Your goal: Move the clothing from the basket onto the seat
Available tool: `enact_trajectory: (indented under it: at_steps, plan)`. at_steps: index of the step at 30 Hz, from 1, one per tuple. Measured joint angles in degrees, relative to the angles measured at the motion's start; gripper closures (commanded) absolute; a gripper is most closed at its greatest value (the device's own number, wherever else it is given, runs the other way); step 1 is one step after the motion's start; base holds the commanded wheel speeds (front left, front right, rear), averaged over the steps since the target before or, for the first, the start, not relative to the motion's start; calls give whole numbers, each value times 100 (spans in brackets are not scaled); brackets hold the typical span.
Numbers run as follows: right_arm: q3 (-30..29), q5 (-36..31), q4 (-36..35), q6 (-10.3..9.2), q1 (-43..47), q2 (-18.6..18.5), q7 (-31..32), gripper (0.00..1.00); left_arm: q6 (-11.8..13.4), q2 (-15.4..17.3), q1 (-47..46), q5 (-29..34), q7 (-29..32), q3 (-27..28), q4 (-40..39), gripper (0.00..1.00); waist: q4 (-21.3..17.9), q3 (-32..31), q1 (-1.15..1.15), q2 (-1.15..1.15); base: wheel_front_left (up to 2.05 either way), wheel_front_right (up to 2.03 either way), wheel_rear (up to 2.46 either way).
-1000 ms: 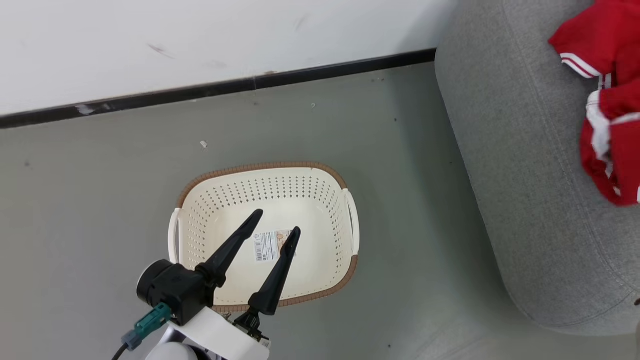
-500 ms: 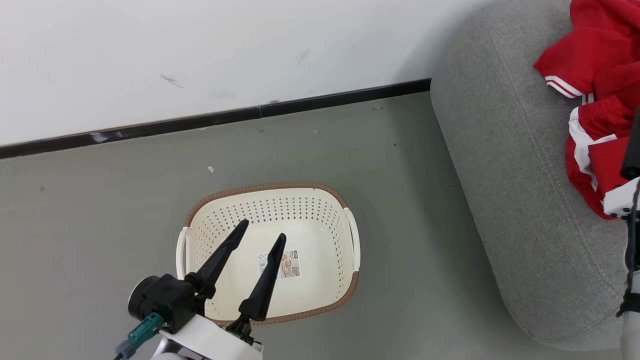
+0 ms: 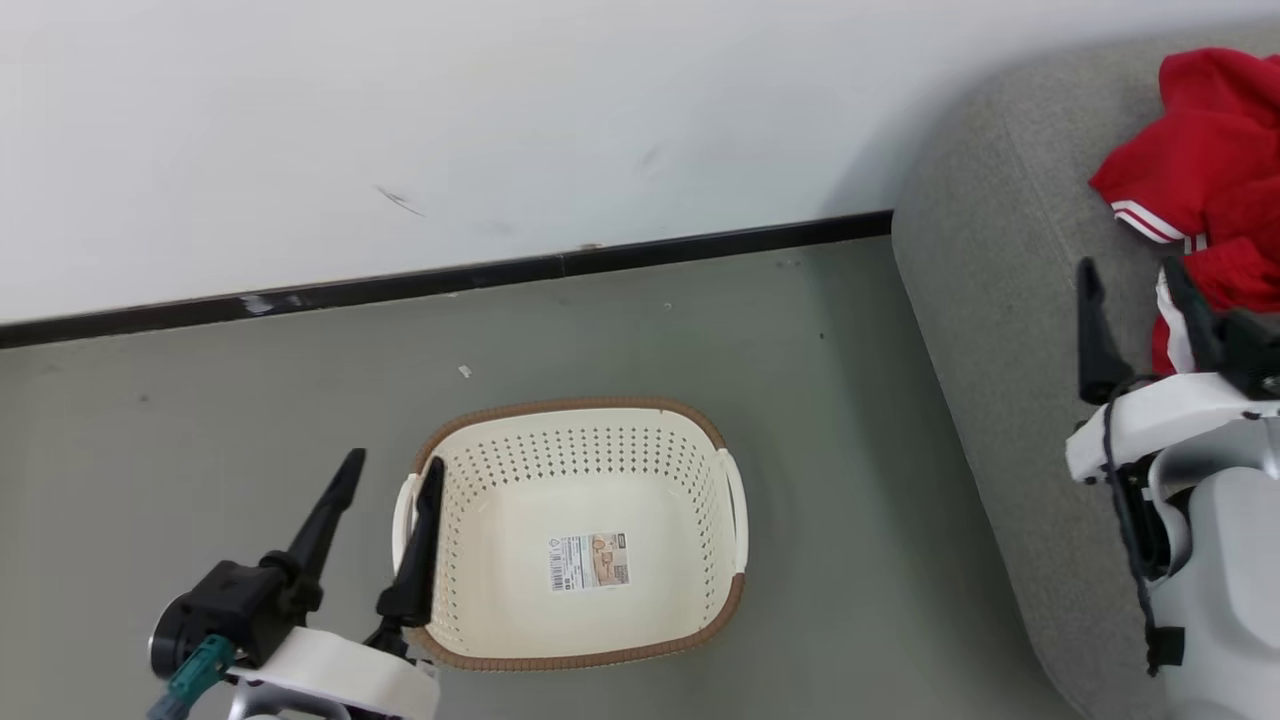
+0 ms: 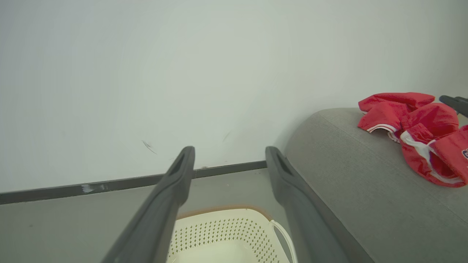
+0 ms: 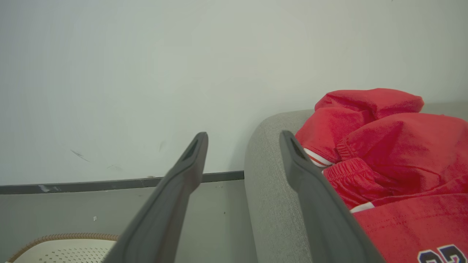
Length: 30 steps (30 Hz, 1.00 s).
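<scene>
Crumpled red sports clothing with white trim [image 3: 1210,180] lies heaped on the grey fabric sofa [image 3: 1000,330], with no clear long axis. The oval cream perforated plastic basket [image 3: 560,450] sits mouth-up on the grey-green floor [image 3: 200,420], long axis left-right. The left gripper [image 3: 395,460] is just beside the basket and the right gripper [image 3: 1128,268] is over the sofa beside the clothing. Both point forward, fingers spread.

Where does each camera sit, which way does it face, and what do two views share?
Head view: on the head, looking down at the basket and sofa; left jaws and right jaws show, open.
Left wrist view: on the left wrist, facing the wall over the basket; left jaws open.
Right wrist view: on the right wrist, facing the wall past the sofa and clothing; right jaws open.
Shared: all three show basket, sofa and clothing.
</scene>
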Motion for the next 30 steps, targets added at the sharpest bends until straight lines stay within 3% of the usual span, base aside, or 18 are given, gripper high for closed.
enact_trajectory:
  at_steps: [14,30]
  plan:
    - [800,292,263,0,246,3,0,0,300,-51,338,-171,-48,343,283,0,421,-370,0,0,0,0,0]
    - [1065,470,365,0,704,4,0,0,442,-16,483,-145,-91,435,660,0,871,-867,0,0,0,0,0]
